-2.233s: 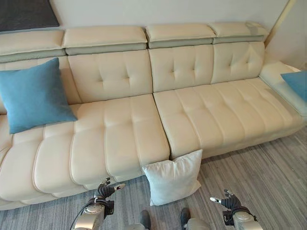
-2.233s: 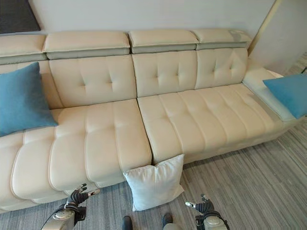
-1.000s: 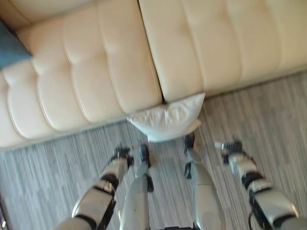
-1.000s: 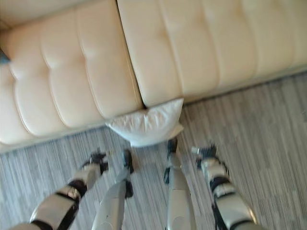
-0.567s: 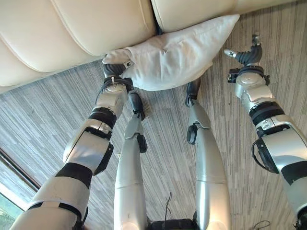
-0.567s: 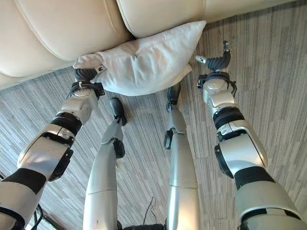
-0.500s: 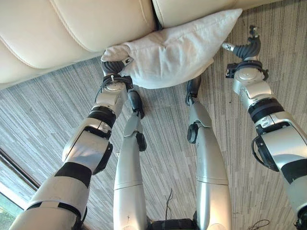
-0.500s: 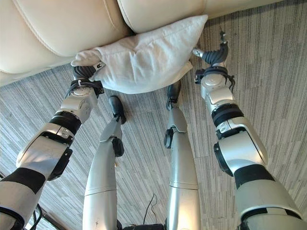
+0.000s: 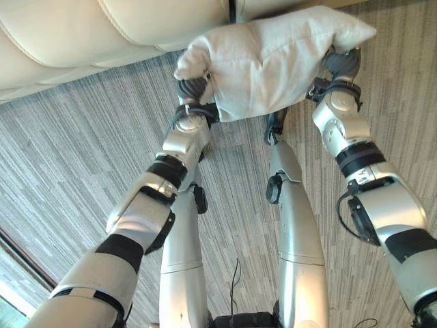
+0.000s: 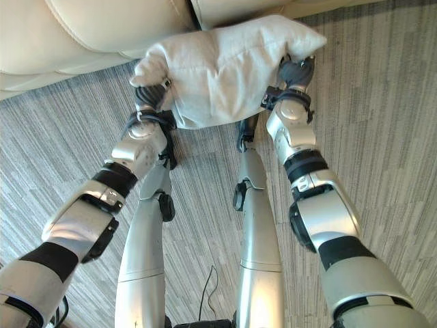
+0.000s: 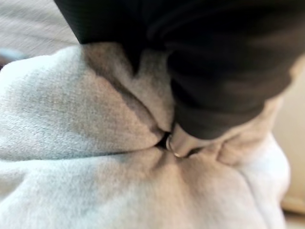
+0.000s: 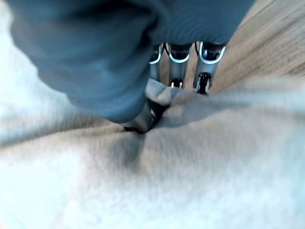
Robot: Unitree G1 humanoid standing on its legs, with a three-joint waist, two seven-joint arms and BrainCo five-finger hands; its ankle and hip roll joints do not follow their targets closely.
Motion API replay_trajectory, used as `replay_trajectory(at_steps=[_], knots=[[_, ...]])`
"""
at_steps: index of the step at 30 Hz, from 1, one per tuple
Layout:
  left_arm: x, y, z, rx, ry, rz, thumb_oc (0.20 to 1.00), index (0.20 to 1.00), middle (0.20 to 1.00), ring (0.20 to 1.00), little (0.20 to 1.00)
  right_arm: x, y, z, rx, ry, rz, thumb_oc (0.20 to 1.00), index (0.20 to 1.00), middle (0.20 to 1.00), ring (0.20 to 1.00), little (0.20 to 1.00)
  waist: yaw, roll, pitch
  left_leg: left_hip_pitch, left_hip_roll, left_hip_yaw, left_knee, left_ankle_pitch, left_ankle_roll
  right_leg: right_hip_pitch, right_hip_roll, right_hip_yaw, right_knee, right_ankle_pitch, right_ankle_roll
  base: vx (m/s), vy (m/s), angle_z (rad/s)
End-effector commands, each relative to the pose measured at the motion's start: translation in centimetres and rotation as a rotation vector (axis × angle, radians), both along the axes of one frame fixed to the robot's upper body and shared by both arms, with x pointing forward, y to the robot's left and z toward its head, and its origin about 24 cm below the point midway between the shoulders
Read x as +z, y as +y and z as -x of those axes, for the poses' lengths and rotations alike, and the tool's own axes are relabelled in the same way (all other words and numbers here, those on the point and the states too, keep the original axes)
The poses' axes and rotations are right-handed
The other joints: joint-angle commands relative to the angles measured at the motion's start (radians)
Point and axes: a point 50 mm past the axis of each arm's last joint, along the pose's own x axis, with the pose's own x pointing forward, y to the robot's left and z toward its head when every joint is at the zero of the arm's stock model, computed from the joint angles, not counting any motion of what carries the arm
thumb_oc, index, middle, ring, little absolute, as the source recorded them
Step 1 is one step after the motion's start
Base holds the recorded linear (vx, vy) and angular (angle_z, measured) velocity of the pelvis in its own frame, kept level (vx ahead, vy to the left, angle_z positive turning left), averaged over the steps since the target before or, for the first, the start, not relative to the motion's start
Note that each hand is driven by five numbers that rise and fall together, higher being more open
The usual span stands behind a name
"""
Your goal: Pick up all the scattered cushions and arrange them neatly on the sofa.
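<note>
white cushion (image 9: 273, 58) is off the floor (image 9: 82, 150), pinched by left robot hand (image 9: 193, 92) and right robot hand (image 9: 339, 68). not on the sofa (image 9: 102, 31) yet; placing is left.

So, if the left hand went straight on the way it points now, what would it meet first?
The white fabric cushion it already grips. Beyond that, the left hand points toward the cream leather sofa's front edge, though the depth is unclear.

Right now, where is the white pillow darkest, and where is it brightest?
Left wrist view: darkest in the crease where the left hand pinches the white cushion. Right wrist view: a grey fold under the right hand. Left eye view: its top is brightly, evenly lit.
</note>
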Motion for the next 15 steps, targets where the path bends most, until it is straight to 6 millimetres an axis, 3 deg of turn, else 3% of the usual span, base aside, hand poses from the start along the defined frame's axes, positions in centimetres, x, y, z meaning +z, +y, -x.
replay_trajectory(at_steps=[1,2,3,7,9,10,13,15], knots=[[2.8,-8.5,3.0,-0.304,-0.185,0.099,0.2,0.2,0.2,0.2,0.2,-0.3,5.3,1.4,0.22,-0.119,-0.047,0.2,0.2,0.2,0.2,0.2,0.027,0.004,-0.098,0.068,-0.004,0.003,0.033,-0.058,-0.022,0.046,0.014,-0.033,0.147,-0.136,-0.005,-0.05,0.051,0.01],[1.9,-7.5,3.4,-0.285,-0.19,0.084,0.2,0.2,0.2,0.2,0.2,-2.6,4.9,2.1,0.242,-0.092,-0.069,0.2,0.2,0.2,0.2,0.2,0.032,0.004,-0.099,0.149,-0.01,-0.001,-0.003,-0.05,-0.027,0.123,0.013,-0.035,0.121,-0.137,-0.002,-0.03,0.021,0.05],[1.6,-7.5,3.5,-0.285,-0.185,0.083,0.2,0.2,0.2,0.2,0.2,-2.8,4.8,2.2,0.242,-0.087,-0.07,0.2,0.2,0.2,0.2,0.2,0.033,0.003,-0.092,0.167,-0.01,-0.001,-0.012,-0.048,-0.027,0.141,0.014,-0.036,0.114,-0.136,-0.002,-0.03,0.032,0.06],[-1.9,-4.8,4.5,-0.238,-0.135,0.05,0.2,0.2,0.2,0.2,0.2,-8.1,3.6,4.0,0.252,0.021,-0.053,0.2,0.2,0.2,0.2,0.2,0.044,-0.005,-0.109,0.366,-0.019,-0.01,-0.084,-0.046,-0.029,0.35,0.017,-0.058,0.038,-0.142,-0.003,0.02,0.026,0.03],[-4.5,-2.4,5.9,-0.193,-0.101,0.059,0.2,0.2,0.2,0.2,0.2,-11.1,3.0,6.1,0.274,0.083,-0.006,0.2,0.2,0.2,0.2,0.2,0.053,-0.015,-0.139,0.514,-0.016,-0.008,-0.15,-0.042,-0.028,0.506,0.016,-0.078,-0.023,-0.142,0.0,0.12,0.068,-0.14],[-7.2,-0.1,7.8,-0.144,-0.054,0.043,0.2,0.2,0.2,0.2,0.2,-13.8,2.4,8.2,0.29,0.151,0.079,0.2,0.2,0.2,0.2,0.2,0.063,-0.018,-0.176,0.669,-0.011,-0.002,-0.245,-0.027,-0.024,0.668,0.019,-0.104,-0.1,-0.128,0.009,0.19,0.096,-0.02],[-8.8,1.4,9.2,-0.11,-0.025,0.021,0.2,0.2,0.2,0.2,0.2,-15.1,1.7,9.7,0.282,0.186,0.142,0.2,0.2,0.2,0.2,0.2,0.071,-0.014,-0.209,0.773,-0.01,-0.001,-0.326,-0.011,-0.023,0.777,0.026,-0.123,-0.165,-0.113,0.019,0.12,0.074,0.16],[-10.2,4.0,11.0,-0.047,-0.01,-0.035,0.2,0.2,0.2,0.2,0.2,-16.0,0.2,11.5,0.248,0.218,0.265,0.2,0.2,0.2,0.2,0.2,0.08,-0.003,-0.27,0.869,-0.007,0.002,-0.385,-0.005,-0.026,0.885,0.027,-0.148,-0.22,-0.101,0.031,0.14,0.134,0.17]])
